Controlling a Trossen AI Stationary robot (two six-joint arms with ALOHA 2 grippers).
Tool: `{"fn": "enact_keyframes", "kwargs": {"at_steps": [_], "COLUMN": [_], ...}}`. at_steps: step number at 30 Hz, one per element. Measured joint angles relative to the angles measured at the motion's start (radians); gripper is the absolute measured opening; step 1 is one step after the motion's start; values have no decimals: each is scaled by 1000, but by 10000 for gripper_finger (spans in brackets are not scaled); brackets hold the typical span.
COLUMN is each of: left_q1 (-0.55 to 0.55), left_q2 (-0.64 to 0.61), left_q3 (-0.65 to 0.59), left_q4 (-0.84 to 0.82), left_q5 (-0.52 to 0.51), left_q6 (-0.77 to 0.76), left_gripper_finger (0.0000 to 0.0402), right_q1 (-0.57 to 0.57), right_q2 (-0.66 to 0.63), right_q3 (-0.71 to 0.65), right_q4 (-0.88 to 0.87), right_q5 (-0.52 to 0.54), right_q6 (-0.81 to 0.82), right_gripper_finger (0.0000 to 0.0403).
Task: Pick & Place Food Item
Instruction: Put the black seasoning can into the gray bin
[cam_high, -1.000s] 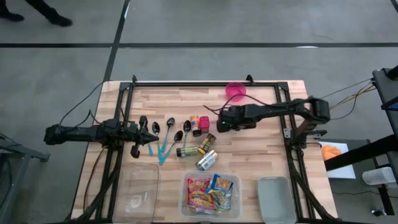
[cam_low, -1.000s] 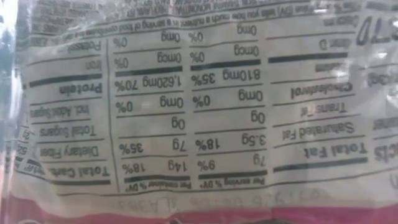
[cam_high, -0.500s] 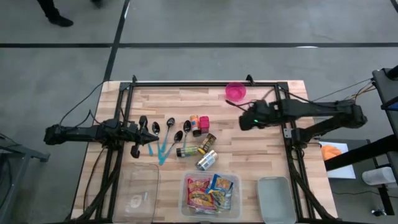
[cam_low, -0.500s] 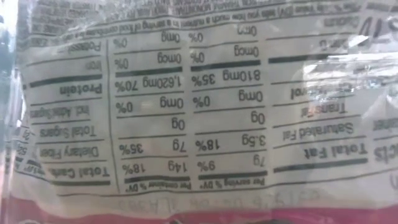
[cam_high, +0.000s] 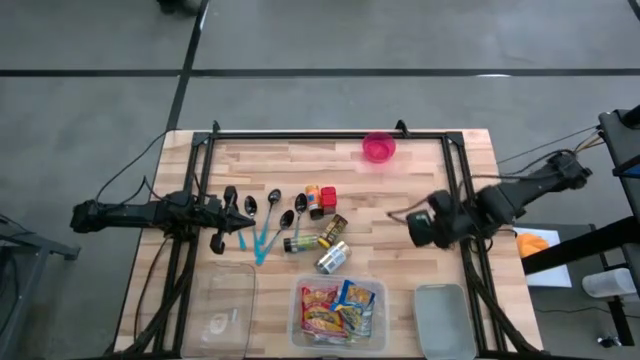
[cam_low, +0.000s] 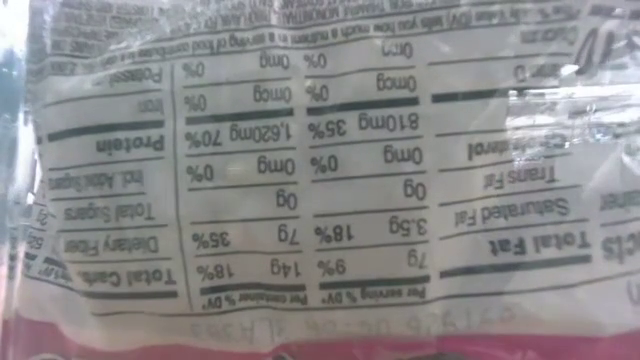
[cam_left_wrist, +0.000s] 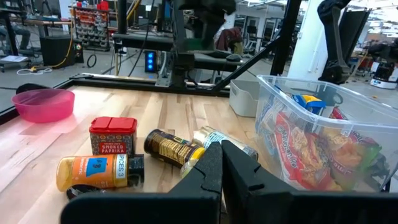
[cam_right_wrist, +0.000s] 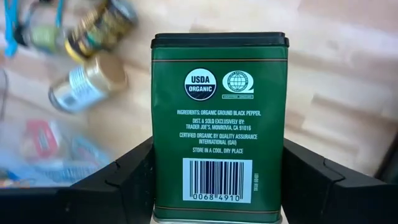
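Right wrist view: a green pepper tin (cam_right_wrist: 219, 124) is clamped between the two dark fingers (cam_right_wrist: 127, 177), upright in the centre of the frame, its back label and barcode turned to the camera.
Right gripper: seen in the high view at centre right (cam_high: 432, 226), held above the wooden table (cam_high: 400, 260) near the right rail; the tin itself cannot be made out from above.
Below the tin: blurred jars are seen at the upper left of the right wrist frame, over pale wood.
Left gripper: fingers pressed together with nothing between them (cam_left_wrist: 221, 163); in the high view it is placed at centre left (cam_high: 240, 222), beside the spoons.
Spoons: black and teal ones (cam_high: 262, 222) are laid in a row just right of the left gripper.
Spice jars: a red paprika tin (cam_left_wrist: 113, 135), a yellow jar (cam_left_wrist: 93, 172) and a dark jar (cam_left_wrist: 171, 147) are grouped at table centre.
Clear bin: packets of snacks (cam_high: 338, 308) are held in it at lower centre (cam_high: 300, 335).
Pink bowl: set at the upper centre edge (cam_high: 379, 147).
Grey tray: placed at lower right (cam_high: 444, 320).
Low view: filled by an upside-down nutrition label (cam_low: 300, 180).
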Motion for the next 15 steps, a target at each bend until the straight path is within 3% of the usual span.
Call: {"fn": "enact_keyframes", "kwargs": {"at_steps": [6, 15], "left_q1": [0, 0], "left_q2": [0, 0], "left_q3": [0, 0], "left_q4": [0, 0], "left_q5": [0, 0], "left_q6": [0, 0], "left_gripper_finger": [0, 0], "right_q1": [218, 483], "right_q2": [40, 128], "right_q3": [3, 5], "right_q4": [-8, 26], "right_q5": [-19, -26], "right_q6": [208, 512], "right_gripper_finger": [276, 252]}}
